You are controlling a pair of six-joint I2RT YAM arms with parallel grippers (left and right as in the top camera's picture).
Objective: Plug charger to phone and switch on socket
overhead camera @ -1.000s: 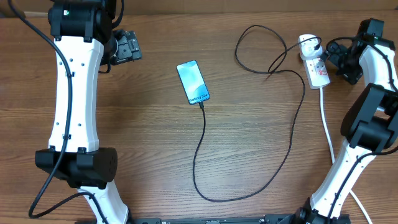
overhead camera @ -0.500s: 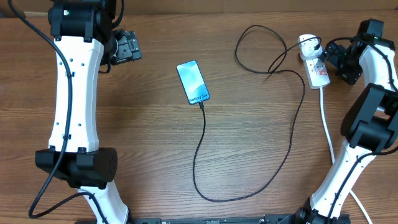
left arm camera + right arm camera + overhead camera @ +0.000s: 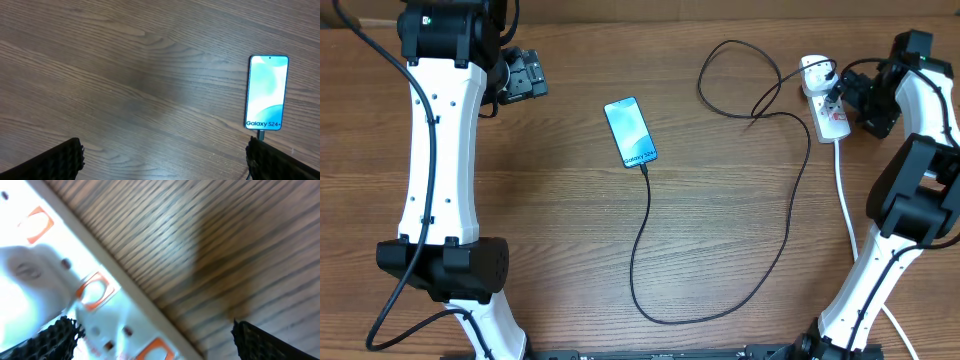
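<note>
The phone [image 3: 630, 131] lies flat at the table's middle with its blue screen lit; in the left wrist view the phone [image 3: 267, 92] is at the right. The charger [image 3: 640, 250], a thin black cable, meets the phone's lower end with its tip [image 3: 260, 133]. It loops round to a plug adapter [image 3: 814, 68] seated in the socket [image 3: 832, 118]. My left gripper [image 3: 532, 76] hangs open and empty, left of the phone. My right gripper [image 3: 848, 97] is open at the socket's right side. The right wrist view is blurred and shows the socket [image 3: 75, 300] with orange switch markings [image 3: 95, 290].
The socket's thick white cord [image 3: 846, 200] runs toward the front along the right arm's base. The black cable's wide loop [image 3: 760, 280] covers the front middle of the wooden table [image 3: 550, 230].
My right gripper has shifted slightly left, closer to the socket. The left arm, phone and cable have not moved.
</note>
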